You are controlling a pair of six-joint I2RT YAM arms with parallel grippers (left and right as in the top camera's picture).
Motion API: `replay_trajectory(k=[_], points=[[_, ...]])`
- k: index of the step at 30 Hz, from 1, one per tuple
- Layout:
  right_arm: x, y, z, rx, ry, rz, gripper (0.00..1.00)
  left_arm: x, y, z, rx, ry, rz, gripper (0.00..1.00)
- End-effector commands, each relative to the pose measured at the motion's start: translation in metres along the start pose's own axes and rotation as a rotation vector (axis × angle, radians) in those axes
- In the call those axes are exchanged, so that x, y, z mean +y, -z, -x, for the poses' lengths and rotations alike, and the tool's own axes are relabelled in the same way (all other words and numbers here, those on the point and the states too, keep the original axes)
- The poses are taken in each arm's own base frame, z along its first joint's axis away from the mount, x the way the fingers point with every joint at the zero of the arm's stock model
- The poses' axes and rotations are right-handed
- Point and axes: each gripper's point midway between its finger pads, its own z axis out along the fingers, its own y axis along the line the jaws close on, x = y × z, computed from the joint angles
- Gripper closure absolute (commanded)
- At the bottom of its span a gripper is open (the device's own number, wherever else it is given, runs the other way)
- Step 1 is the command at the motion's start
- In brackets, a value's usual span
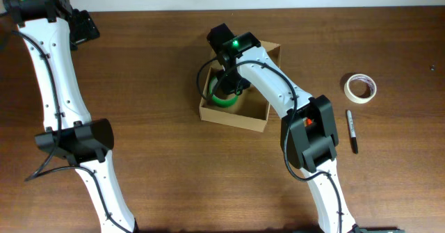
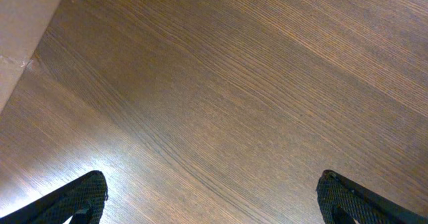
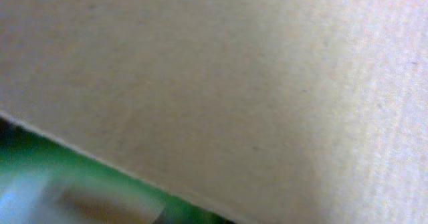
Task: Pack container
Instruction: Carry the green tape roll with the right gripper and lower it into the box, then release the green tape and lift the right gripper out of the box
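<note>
The container (image 1: 233, 119), an open tan cardboard box, sits at the table's middle. A green tape roll (image 1: 224, 99) is inside it at the left end. My right gripper (image 1: 228, 85) reaches down into the box right over the green roll; its fingers are hidden. The right wrist view shows only the box's cardboard wall (image 3: 234, 83) and a green blur of the roll (image 3: 60, 167) at the lower left. My left gripper (image 1: 85, 28) is at the far left back, open and empty over bare wood (image 2: 214, 200).
A white tape roll (image 1: 361, 87) lies right of the box. A black marker (image 1: 352, 131) lies just in front of it. A tan strip (image 2: 20, 30) shows at the left wrist view's upper left corner.
</note>
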Motion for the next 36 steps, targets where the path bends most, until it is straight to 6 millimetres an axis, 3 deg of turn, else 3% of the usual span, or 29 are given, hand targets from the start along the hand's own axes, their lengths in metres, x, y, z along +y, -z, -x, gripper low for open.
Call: replay_trajectory(k=[1, 6, 9, 13, 18, 21, 25, 27, 30, 36], points=[[-0.003, 0.001, -0.002, 0.006, 0.01, -0.026, 0.83, 0.006, 0.017, 0.002, -0.027, 0.001, -0.014, 0.0], [-0.004, 0.004, -0.006, 0.02, 0.018, -0.031, 0.77, 0.006, 0.017, 0.002, -0.027, 0.001, -0.014, 0.0], [-0.015, 0.019, -0.007, 0.006, 0.024, -0.091, 0.76, 0.006, 0.017, 0.002, -0.027, 0.001, -0.014, 0.0], [-0.031, 0.079, 0.003, -0.11, 0.018, -0.133, 0.73, 0.006, 0.017, 0.002, -0.027, 0.001, -0.015, 0.0], [-0.074, 0.193, -0.001, -0.337, -0.063, -0.201, 0.68, 0.006, 0.017, 0.002, -0.027, 0.001, -0.014, 0.0], [-0.116, 0.256, -0.019, -0.461, -0.159, -0.234, 0.65, 0.006, 0.017, 0.002, -0.027, 0.001, -0.015, 0.0], [-0.186, 0.303, -0.056, -0.547, -0.332, -0.297, 0.6, 0.006, 0.017, 0.002, -0.027, 0.001, -0.015, 0.0], [-0.228, 0.309, -0.08, -0.549, -0.454, -0.339, 0.56, 0.006, 0.017, 0.002, -0.027, 0.001, -0.015, 0.0], [-0.275, 0.293, -0.106, -0.496, -0.586, -0.369, 0.49, 0.006, 0.017, 0.002, -0.027, 0.001, -0.015, 0.0], [-0.337, 0.205, -0.134, -0.338, -0.804, -0.315, 0.39, 0.006, 0.017, 0.002, -0.027, 0.001, -0.015, 0.0]])
